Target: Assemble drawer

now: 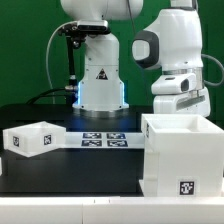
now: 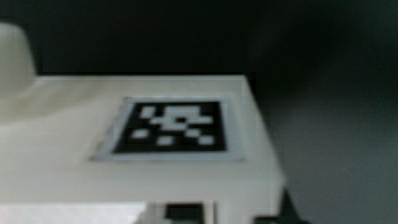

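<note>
The large white drawer casing (image 1: 185,160) stands at the exterior view's right, open at the top, with a tag low on its front. A small white tray (image 1: 30,138) sits at the exterior view's left. The white arm (image 1: 178,85) reaches down behind the casing's top edge, and its gripper is hidden there. In the wrist view a white surface (image 2: 71,120) with a black-and-white tag (image 2: 173,128) lies very close and blurred. The fingers do not show clearly. The tagged surface belongs to a second tray.
The marker board (image 1: 103,139) lies flat on the black table between the tray and the casing. The robot's base (image 1: 100,85) stands behind it. A dark stand (image 1: 66,55) rises at the back, at the exterior view's left.
</note>
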Tool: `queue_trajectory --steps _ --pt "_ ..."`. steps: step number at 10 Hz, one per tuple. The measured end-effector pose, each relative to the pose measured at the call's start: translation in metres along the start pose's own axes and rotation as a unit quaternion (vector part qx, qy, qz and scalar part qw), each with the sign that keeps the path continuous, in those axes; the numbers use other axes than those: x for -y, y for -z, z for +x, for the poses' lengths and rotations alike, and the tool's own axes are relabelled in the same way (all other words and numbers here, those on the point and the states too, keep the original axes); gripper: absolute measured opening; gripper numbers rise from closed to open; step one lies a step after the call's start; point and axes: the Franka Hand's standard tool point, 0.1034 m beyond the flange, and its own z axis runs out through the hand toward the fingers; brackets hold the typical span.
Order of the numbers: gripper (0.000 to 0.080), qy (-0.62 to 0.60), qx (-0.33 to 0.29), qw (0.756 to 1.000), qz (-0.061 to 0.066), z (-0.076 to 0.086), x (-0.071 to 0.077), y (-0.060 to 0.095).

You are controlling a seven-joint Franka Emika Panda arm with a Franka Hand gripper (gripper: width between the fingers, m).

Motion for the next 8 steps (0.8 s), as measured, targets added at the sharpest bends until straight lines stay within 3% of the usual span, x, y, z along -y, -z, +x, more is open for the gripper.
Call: queue_trajectory --steps 1,3,4,5,6,7,8 --pt "0.0035 0.033 0.005 0.999 -0.004 -0.007 -0.01 0.009" --pt "0.0035 0.098 0.03 0.995 -0.011 -0.037 -0.05 0.039" --pt "0.0035 0.122 0.044 0.991 -0.013 -0.055 -0.08 0.054" --pt "0.0035 0.159 0.061 0.985 -0.006 -0.069 -0.118 0.067" --pt "0.0035 0.154 0.066 0.986 -0.004 -0.079 -0.147 0.067" --pt "0.0035 0.142 0.068 0.987 0.0 -0.082 -0.153 0.063" --pt "0.0035 0.146 0.068 0.987 0.002 -0.08 -0.148 0.062"
